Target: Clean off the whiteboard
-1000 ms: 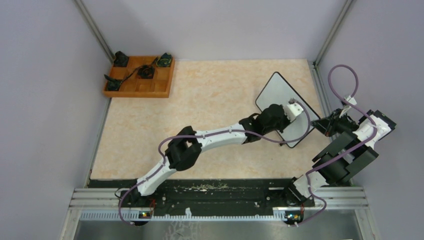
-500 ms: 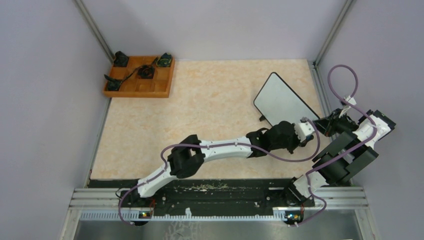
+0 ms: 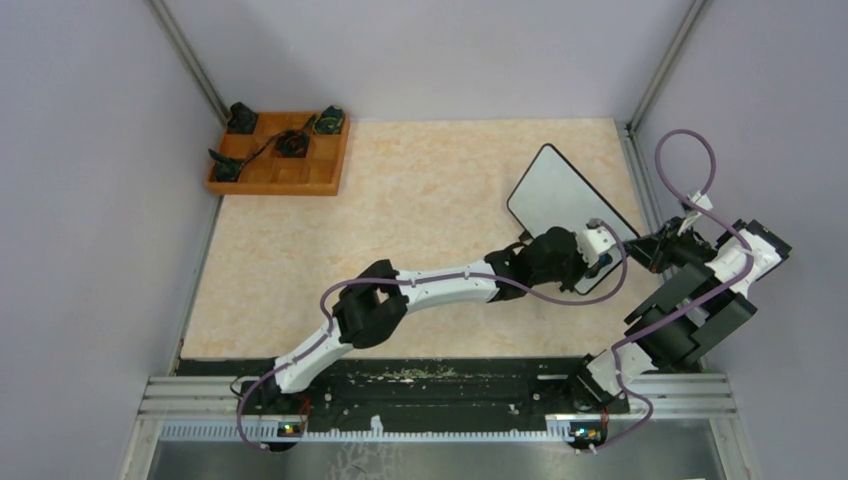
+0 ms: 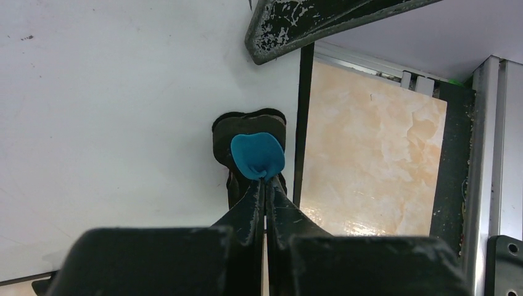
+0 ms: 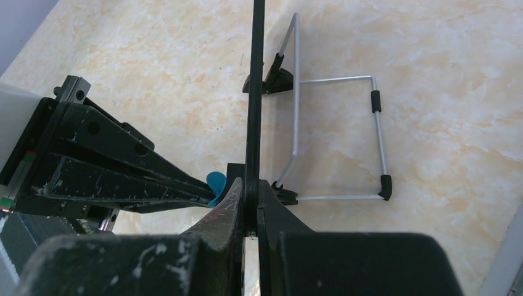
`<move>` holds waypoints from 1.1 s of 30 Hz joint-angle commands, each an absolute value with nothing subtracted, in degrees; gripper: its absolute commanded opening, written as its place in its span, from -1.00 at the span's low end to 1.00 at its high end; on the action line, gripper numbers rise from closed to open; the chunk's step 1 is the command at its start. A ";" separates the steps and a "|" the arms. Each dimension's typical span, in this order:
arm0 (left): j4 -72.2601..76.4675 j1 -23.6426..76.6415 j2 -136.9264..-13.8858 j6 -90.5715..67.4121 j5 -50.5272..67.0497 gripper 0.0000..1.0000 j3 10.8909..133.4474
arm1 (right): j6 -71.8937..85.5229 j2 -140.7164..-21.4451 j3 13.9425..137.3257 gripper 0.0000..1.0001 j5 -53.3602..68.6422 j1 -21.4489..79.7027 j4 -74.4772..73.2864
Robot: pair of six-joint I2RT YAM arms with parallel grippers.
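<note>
The whiteboard (image 3: 562, 196) stands tilted at the table's right side, its face plain white in the left wrist view (image 4: 117, 92). My right gripper (image 3: 645, 246) is shut on the board's thin black edge (image 5: 254, 92), with the jaws pinching the frame (image 5: 250, 188). My left gripper (image 4: 266, 180) is shut on the blue tab of a small eraser (image 4: 258, 154). The eraser's dark pad (image 4: 237, 126) presses on the board near its right edge. From above, the left gripper (image 3: 606, 260) sits at the board's near right corner. The blue tab (image 5: 216, 184) also shows beside the right jaws.
A wooden compartment tray (image 3: 322, 176) with small dark parts sits at the back left corner. The board's wire stand (image 5: 377, 139) rests on the marbled table behind it. A metal rail (image 4: 487, 154) runs along the table's right edge, close to both grippers.
My left gripper swept the eraser from mid-board down past the near right corner, then came back slightly onto the board. The board shifted a little. The right gripper kept its hold.
</note>
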State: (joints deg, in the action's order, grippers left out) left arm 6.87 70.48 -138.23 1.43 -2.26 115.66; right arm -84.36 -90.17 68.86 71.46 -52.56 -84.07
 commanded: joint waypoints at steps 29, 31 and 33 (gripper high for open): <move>9.57 62.43 -130.36 7.01 -10.98 -1.00 107.50 | -85.96 -89.70 67.68 -1.00 65.40 -51.11 -85.96; 9.50 62.02 -129.16 7.07 -11.03 -1.00 106.63 | -86.01 -89.78 67.68 -1.00 65.32 -51.07 -85.96; 9.51 61.65 -127.82 6.82 -10.68 -1.00 105.63 | -85.96 -89.82 67.54 -1.00 65.50 -51.06 -85.96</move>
State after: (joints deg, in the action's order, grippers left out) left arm 7.79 62.52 -133.58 6.07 -9.23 107.15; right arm -84.31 -90.17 68.64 71.61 -52.12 -83.68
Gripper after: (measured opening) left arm 0.004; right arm 0.042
